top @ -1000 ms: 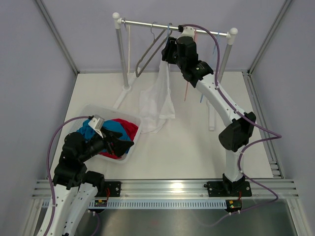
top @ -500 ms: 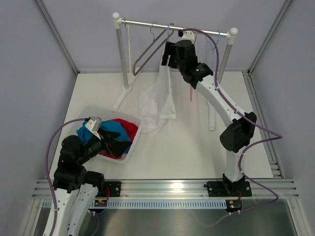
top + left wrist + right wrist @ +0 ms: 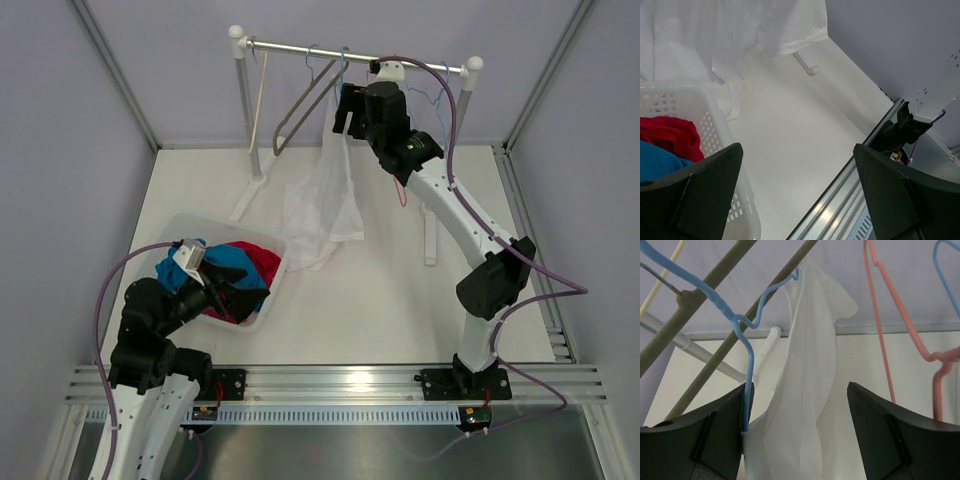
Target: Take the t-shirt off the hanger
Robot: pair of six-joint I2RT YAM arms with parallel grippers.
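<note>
A white t-shirt (image 3: 325,205) hangs from a blue wire hanger (image 3: 746,335) on the rack's bar (image 3: 300,48); its lower part trails onto the table. My right gripper (image 3: 347,108) is up at the shirt's top, just under the bar. In the right wrist view that gripper (image 3: 799,435) stands open, with the t-shirt (image 3: 810,390) hanging between its fingers. The blue wire runs down along the left finger (image 3: 715,440). My left gripper (image 3: 228,290) hovers open and empty over the basket's right end. In the left wrist view the t-shirt's hem (image 3: 715,35) shows at the top.
A white basket (image 3: 190,222) at the left holds red (image 3: 670,135) and blue (image 3: 655,167) clothes. On the bar also hang an olive hanger (image 3: 715,285), a pink hanger (image 3: 880,330) and a cream one (image 3: 260,90). The rack's posts (image 3: 248,110) stand at the back.
My right gripper's jaws have spread wide apart at the shirt's top, and the arm has shifted slightly right. The pink hanger has swung. The left arm has barely moved.
</note>
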